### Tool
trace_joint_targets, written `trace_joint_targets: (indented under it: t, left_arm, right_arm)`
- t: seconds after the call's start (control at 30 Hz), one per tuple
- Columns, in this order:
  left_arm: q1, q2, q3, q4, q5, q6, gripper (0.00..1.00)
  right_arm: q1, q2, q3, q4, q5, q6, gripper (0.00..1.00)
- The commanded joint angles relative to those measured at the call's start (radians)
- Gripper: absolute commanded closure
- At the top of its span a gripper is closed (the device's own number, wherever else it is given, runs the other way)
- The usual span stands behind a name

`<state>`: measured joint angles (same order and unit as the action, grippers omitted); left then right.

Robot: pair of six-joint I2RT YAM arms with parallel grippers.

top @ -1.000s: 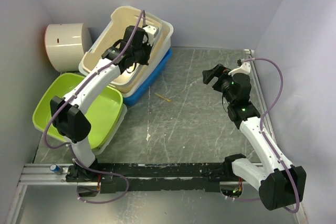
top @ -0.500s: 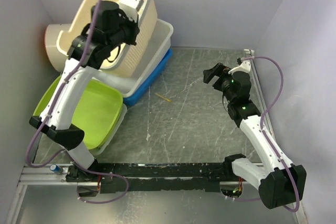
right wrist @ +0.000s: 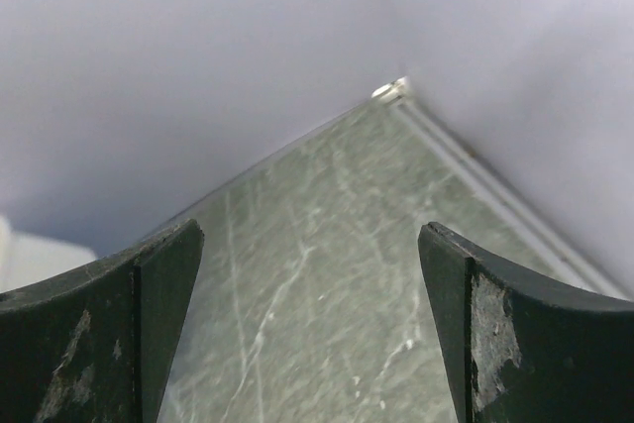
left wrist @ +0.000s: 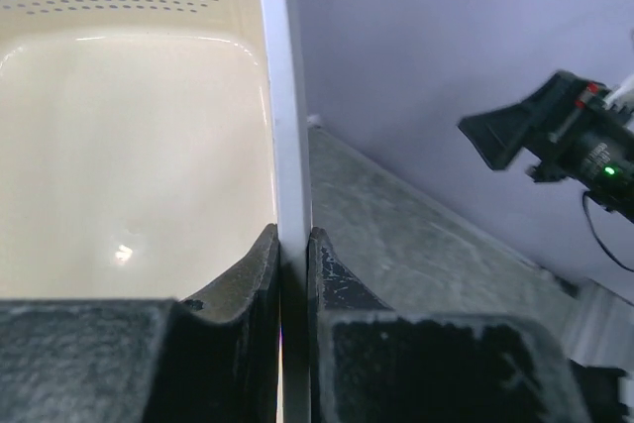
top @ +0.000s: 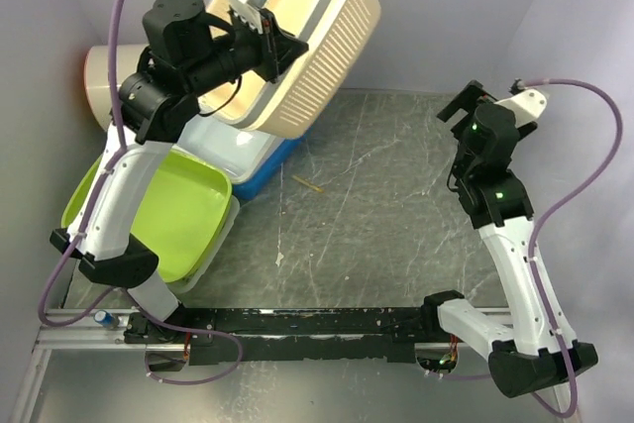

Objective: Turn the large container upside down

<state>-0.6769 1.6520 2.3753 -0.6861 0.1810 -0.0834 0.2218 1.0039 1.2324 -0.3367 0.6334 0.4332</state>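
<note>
My left gripper [top: 287, 47] is shut on the rim of the cream perforated basket [top: 322, 37] and holds it tilted in the air at the back left. In the left wrist view the fingers [left wrist: 337, 279] pinch that thin white rim [left wrist: 287, 146], with the basket's inside [left wrist: 129, 165] to the left. Below it, a glossy white tub rests on the blue tub [top: 281, 154], mostly hidden by the arm and basket. Raised at the right wall, my right gripper [top: 458, 106] is open, with only bare table between its fingers [right wrist: 466, 314].
A lime green tub [top: 178, 210] lies at the left by my left arm's base. A white round container [top: 99, 76] stands in the back left corner. A small stick [top: 307, 183] lies on the grey table [top: 376, 205]. Walls close in on the back and both sides.
My left arm has lifted the cream basket up out of the white tub and tilted it rightward. My right arm has risen and swung toward the right wall, still open.
</note>
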Motion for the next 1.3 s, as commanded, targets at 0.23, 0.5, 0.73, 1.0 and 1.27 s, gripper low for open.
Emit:
trace_joint_targets:
  t: [0.23, 0.5, 0.73, 1.0, 1.27]
  left_arm:
    - [-0.03, 0.079, -0.222, 0.458, 0.479, -0.375, 0.93]
    - [-0.162, 0.219, -0.229, 0.48, 0.479, -0.398, 0.93]
    - [-0.201, 0.296, -0.178, 0.491, 0.471, -0.406, 0.93]
    - [-0.223, 0.367, -0.089, 0.476, 0.448, -0.406, 0.93]
    - [-0.223, 0.378, 0.0, 0.46, 0.38, -0.373, 0.93]
  right_arm:
    - [0.001, -0.115, 0.12, -0.014, 0.303, -0.161, 0.1]
    - [0.002, -0.143, 0.115, 0.035, 0.319, -0.205, 0.11]
    - [0.002, -0.165, 0.128, 0.03, 0.33, -0.226, 0.11]
    - [0.002, -0.208, 0.129, 0.038, 0.337, -0.228, 0.12]
    - [0.002, -0.215, 0.158, 0.007, 0.329, -0.214, 0.12]
